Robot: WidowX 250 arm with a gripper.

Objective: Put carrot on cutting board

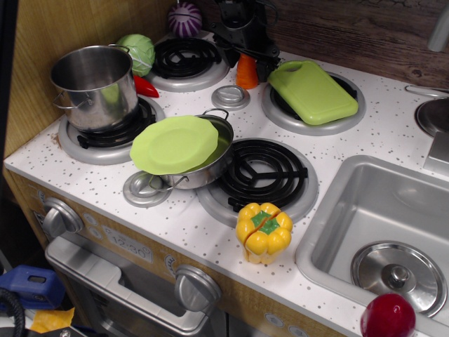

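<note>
The carrot (246, 71) stands upright on the white countertop just left of the cutting board (311, 90), between the board and the back-left black burner (184, 57). It is near the board's handle-hole end but not on it, so the task is not yet done. The board itself lies flat over the back-right burner, tilted slightly, its bare green face free to take the carrot.

The gripper (244, 49) hangs directly above the carrot, its dark body covering the carrot's top. That placement suits a top-down grasp: the carrot is small and cone-shaped, so gripping it near the narrower upper part would likely hold best. The fingers appear to reach down around the carrot's top, but the dark parts merge with the shadowed back wall, and I cannot tell how far apart the jaws stand or whether they press on the carrot.

A short lift and a move rightward over the board would finish the job.
</note>
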